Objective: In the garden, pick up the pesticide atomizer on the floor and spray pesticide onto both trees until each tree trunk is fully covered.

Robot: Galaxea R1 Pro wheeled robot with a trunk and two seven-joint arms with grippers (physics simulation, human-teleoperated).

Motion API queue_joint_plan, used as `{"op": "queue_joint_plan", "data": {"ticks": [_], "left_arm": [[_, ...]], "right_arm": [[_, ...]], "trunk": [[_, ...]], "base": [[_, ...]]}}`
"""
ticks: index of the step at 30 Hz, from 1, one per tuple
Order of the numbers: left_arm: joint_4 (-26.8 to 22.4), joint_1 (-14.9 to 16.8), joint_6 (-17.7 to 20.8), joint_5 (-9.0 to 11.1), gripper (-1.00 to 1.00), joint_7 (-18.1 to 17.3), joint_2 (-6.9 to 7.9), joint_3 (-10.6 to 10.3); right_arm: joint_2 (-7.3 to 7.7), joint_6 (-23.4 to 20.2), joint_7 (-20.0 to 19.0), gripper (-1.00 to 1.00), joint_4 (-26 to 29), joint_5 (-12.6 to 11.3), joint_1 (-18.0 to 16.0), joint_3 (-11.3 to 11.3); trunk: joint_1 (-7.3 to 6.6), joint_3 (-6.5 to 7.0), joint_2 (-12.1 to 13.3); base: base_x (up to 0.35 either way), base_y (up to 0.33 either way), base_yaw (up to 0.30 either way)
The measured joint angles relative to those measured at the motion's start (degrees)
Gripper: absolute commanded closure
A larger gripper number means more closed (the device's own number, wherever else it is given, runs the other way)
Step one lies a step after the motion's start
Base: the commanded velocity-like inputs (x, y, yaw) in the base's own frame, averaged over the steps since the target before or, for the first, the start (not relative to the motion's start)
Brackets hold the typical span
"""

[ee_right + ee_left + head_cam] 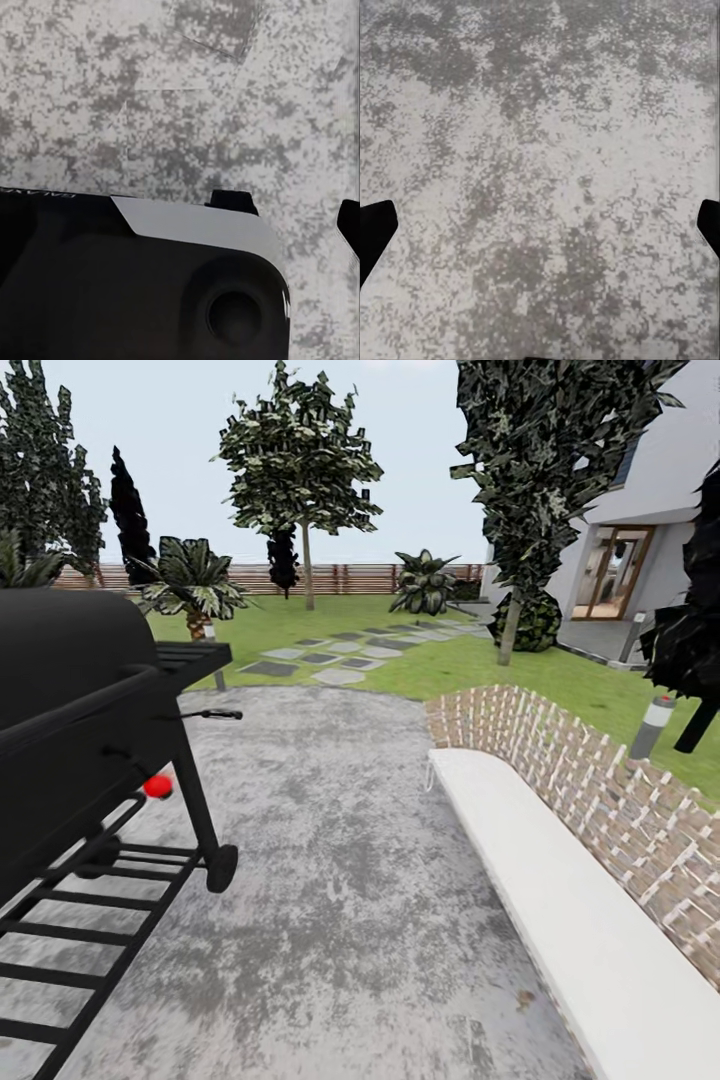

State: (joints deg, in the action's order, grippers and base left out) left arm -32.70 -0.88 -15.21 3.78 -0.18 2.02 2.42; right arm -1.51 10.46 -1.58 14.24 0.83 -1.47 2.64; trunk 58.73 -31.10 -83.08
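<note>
Head view looks across the grey patio (340, 880), past a black grill (80, 710), toward the lawn (480, 665) and a bare-trunked tree (307, 565) (atomizer unseen; probably light, rigid, best pinched around its body), while left end effector (540, 225) hangs released, right's state I cannot tell.
</note>
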Motion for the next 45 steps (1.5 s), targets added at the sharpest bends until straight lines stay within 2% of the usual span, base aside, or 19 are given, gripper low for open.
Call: {"op": "queue_joint_plan", "data": {"ticks": [45], "left_arm": [[0.0, 0.0, 0.0, 0.1, -1.00, 0.0, -0.06, 0.1]], "right_arm": [[0.10, 0.1, 0.1, -1.00, 0.1, -0.3, 0.0, -0.3]], "trunk": [[0.00, 0.00, 0.0]], "base": [[0.350, 0.000, -0.002]]}}
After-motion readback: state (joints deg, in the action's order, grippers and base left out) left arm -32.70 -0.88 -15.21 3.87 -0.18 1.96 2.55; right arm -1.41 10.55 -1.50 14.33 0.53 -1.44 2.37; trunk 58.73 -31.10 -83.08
